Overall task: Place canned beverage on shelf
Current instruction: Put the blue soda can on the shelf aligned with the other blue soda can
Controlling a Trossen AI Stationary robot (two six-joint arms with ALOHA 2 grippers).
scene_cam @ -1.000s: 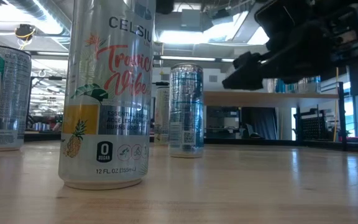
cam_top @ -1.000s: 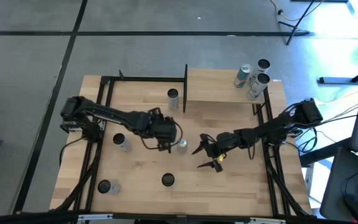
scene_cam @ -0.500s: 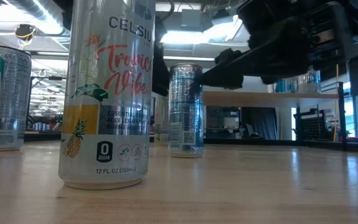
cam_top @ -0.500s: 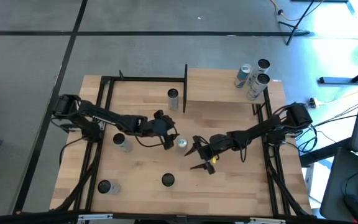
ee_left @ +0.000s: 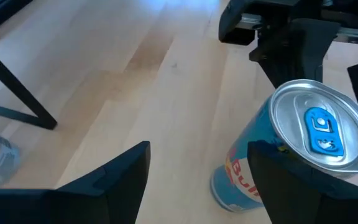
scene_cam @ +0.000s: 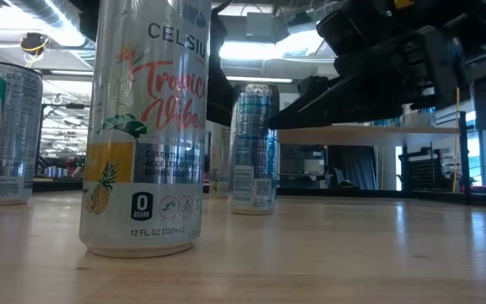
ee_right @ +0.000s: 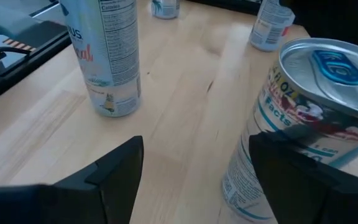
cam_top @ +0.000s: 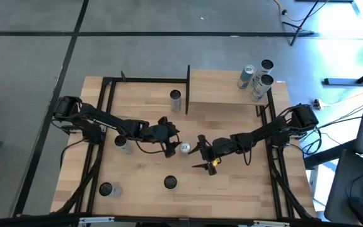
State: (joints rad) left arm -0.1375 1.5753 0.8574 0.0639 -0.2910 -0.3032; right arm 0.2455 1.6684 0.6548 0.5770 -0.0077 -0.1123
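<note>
1. Eight cans show from above: three stand on the shelf (cam_top: pixel 229 88) at the tabletop's (cam_top: pixel 244 183) far right corner, and five stand on the tabletop itself.
2. The five are the blue-tabbed can (cam_top: pixel 184 147) at the centre, one beside the shelf's post (cam_top: pixel 174 98), one under the left arm (cam_top: pixel 121 143), and two along the near edge (cam_top: pixel 106 188) (cam_top: pixel 170 183).
3. Both arms stretch low toward the centre.
4. The left hand (cam_top: pixel 169 144) is open, its fingers just beside the blue-tabbed can, not closed on it.
5. The right hand (cam_top: pixel 201 153) is open too, close on the can's other side.
6. The cans are slim metal cylinders; the shelf is light wood planks on black posts.
</note>
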